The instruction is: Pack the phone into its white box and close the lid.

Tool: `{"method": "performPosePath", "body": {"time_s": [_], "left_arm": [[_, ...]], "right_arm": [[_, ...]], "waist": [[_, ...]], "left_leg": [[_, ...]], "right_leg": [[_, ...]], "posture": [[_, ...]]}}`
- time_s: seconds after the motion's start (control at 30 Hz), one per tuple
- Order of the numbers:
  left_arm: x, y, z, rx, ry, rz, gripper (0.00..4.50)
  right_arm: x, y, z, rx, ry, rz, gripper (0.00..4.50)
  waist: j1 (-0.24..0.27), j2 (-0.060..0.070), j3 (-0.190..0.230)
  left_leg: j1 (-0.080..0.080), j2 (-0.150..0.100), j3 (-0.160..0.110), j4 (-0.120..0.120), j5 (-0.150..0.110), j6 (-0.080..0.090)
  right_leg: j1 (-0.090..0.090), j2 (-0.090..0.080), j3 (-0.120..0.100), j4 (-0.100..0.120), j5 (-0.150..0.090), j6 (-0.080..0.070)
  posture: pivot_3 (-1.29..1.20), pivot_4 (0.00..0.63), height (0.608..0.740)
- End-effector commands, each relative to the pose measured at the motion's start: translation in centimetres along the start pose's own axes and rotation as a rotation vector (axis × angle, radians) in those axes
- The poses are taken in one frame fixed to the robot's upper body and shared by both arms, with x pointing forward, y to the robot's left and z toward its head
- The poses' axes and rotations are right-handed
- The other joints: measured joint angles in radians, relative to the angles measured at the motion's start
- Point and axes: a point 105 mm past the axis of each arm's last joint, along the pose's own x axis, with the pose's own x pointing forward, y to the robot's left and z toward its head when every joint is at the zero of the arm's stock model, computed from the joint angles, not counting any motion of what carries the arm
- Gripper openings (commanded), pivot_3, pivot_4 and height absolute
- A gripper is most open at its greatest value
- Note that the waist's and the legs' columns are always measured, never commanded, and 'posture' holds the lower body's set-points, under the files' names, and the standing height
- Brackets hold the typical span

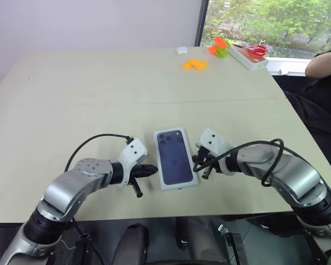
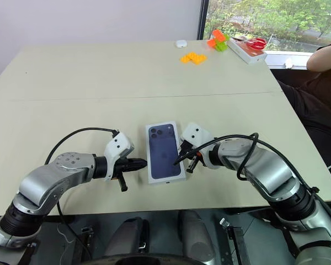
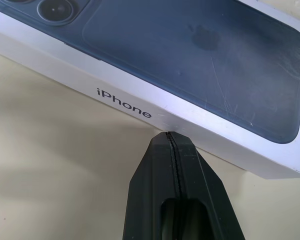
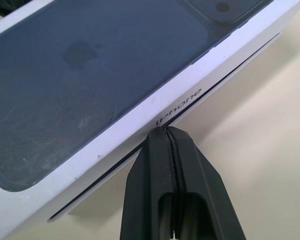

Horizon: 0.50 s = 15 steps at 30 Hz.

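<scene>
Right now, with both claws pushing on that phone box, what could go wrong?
The lid isn't fully seated: a dark gap runs along its side by the right gripper. Uneven pushing from it and the left gripper, both shut, could jam the lid crooked. The box might also slide on the smooth table.

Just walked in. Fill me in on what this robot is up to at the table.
The robot has a white rectangular phone box on the beige table, its lid printed with a dark blue phone picture facing up. The left gripper and right gripper, both shut, press their tips against opposite long sides of the lid. On the right side a thin dark gap shows under the lid's edge, so it is not fully seated there. Orange and green toy blocks lie at the far end.
</scene>
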Motion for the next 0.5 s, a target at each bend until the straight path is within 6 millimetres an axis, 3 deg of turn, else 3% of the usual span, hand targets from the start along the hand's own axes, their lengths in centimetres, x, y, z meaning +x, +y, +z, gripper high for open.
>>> {"method": "performPosePath", "body": {"time_s": [0.03, 0.5], "left_arm": [[0.05, -0.65, 1.58, 0.059, -0.055, -0.026, 0.0], [-0.11, -1.07, 1.84, 0.064, -0.064, -0.041, 0.0]], "right_arm": [[-0.03, 0.8, 0.59, -0.023, -0.03, 0.026, 0.03], [-0.37, 0.54, 0.51, -0.03, -0.025, 0.021, 0.03]], "waist": [[0.0, 0.0, 0.0], [-0.001, 0.0, 0.0]], "left_leg": [[0.0, 0.0, 0.0, 0.0, 0.0, 0.0], [0.0, 0.0, 0.0, 0.0, 0.0, 0.0]], "right_leg": [[0.0, 0.0, 0.0, 0.0, 0.0, 0.0], [0.0, 0.0, 0.0, 0.0, 0.0, 0.0]], "posture": [[0.0, 0.15, 0.74], [0.0, 0.15, 0.74]]}}
